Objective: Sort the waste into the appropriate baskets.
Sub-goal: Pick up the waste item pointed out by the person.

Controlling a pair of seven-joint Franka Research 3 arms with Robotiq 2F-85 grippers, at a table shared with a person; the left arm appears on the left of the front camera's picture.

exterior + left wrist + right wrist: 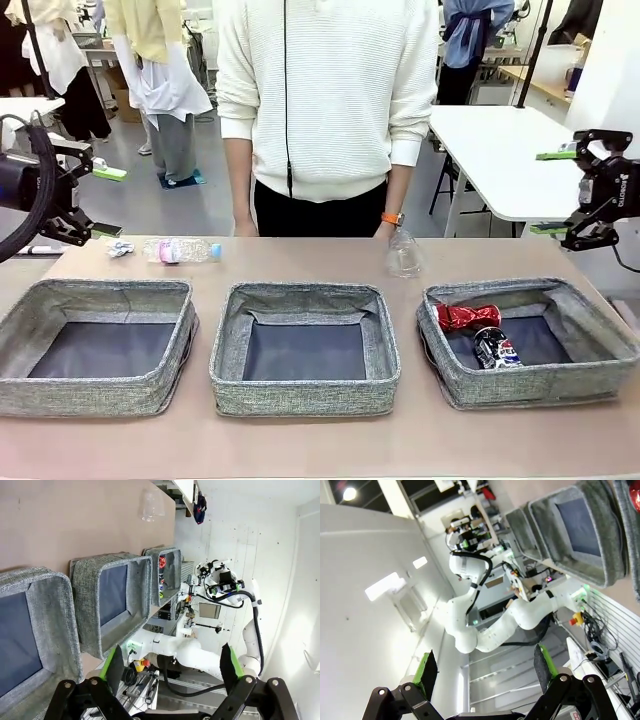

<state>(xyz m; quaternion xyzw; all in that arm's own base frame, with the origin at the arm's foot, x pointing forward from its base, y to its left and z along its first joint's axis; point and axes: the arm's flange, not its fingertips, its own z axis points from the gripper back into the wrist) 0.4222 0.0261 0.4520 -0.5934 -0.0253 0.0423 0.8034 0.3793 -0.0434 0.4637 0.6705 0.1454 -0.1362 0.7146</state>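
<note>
1. Left pincer [108,202] hangs at the left edge above the surface [300,440], jaws apart, nothing in them. Right pincer [552,192] sits likewise at the right edge, apart and empty.
2. Right basket [520,288] holds the red can [468,316] and the Pepsi can [495,350], close together toward its left wall. Middle basket [300,292] and left basket [95,290] have nothing in them.
3. Not yet sorted, all on the far strip of the surface:
   - wad [120,248], far left
   - bottle [182,250], on its side just right of the wad, cap pointing right
   - container [403,255], standing beyond the gap between the middle and right baskets
4. Bottle: looks empty, so light. It's smooth and round and will likely roll or squirt out. I'd grip across the body at the label, not at the cap end.
5. Container: the thin clear wall should buckle easily (squeeze gently). Grip low across the body.
6. Wad: small, soft and next to weightless. Come straight down and close right around it.
</note>
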